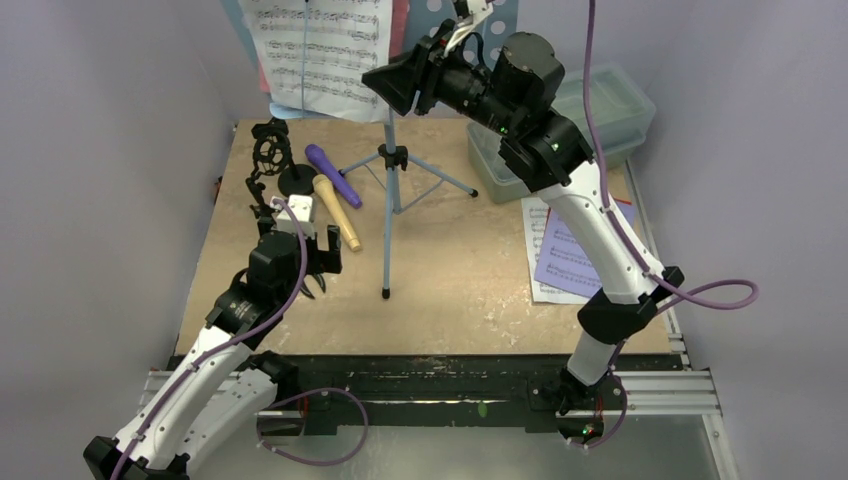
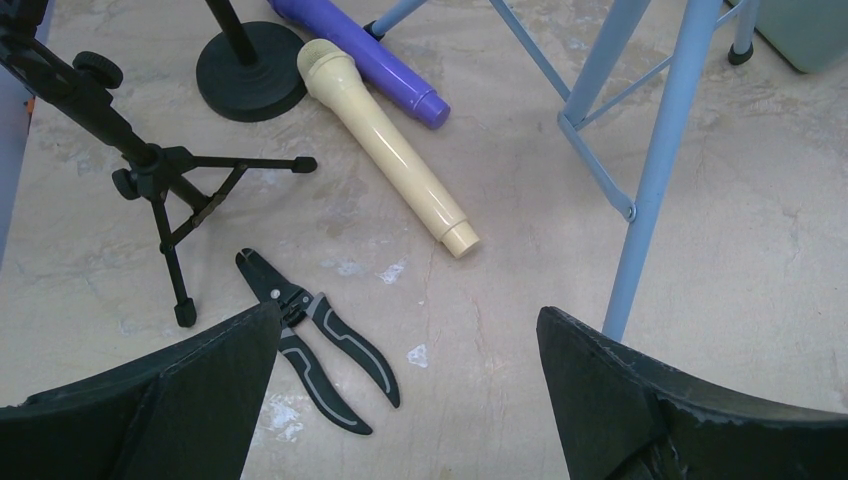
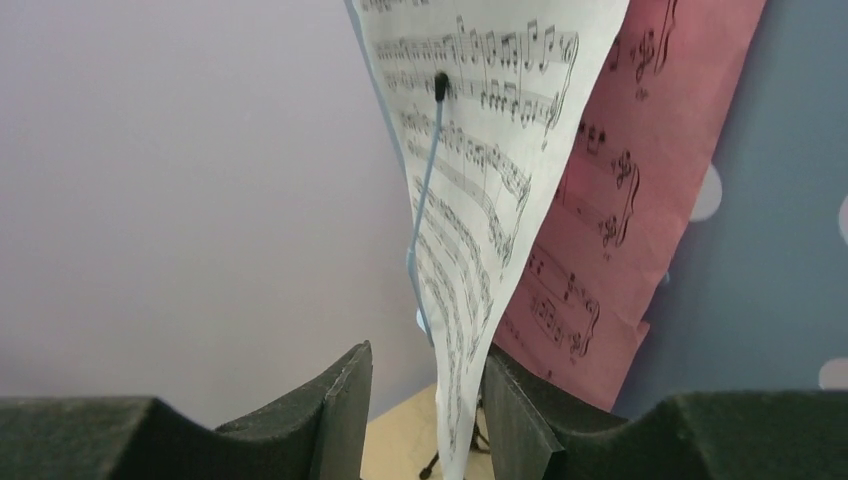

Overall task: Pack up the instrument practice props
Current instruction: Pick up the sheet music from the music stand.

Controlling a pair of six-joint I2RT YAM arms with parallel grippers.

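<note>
Right gripper (image 3: 425, 380) is straddling the white sheet (image 3: 490, 100) hanging on the music stand (image 1: 390, 200), jaws narrowly apart, seemingly to pull it free; left gripper (image 2: 405, 315) is hovering spread wide beside the stand's legs.

left arm (image 1: 190, 385) and right arm (image 1: 590, 225): white link shells, black joint housings; purple cable (image 1: 700, 297) runs along each, hanging in loose loops; green LEDs (image 1: 553, 145) lit on right arm's black joints toward 1 o'clock, one more at its base (image 1: 560, 398) near 5 o'clock; left gripper (image 2: 407, 318) and right gripper (image 3: 425, 355) have matte black wedge fingers with rough edges
</note>
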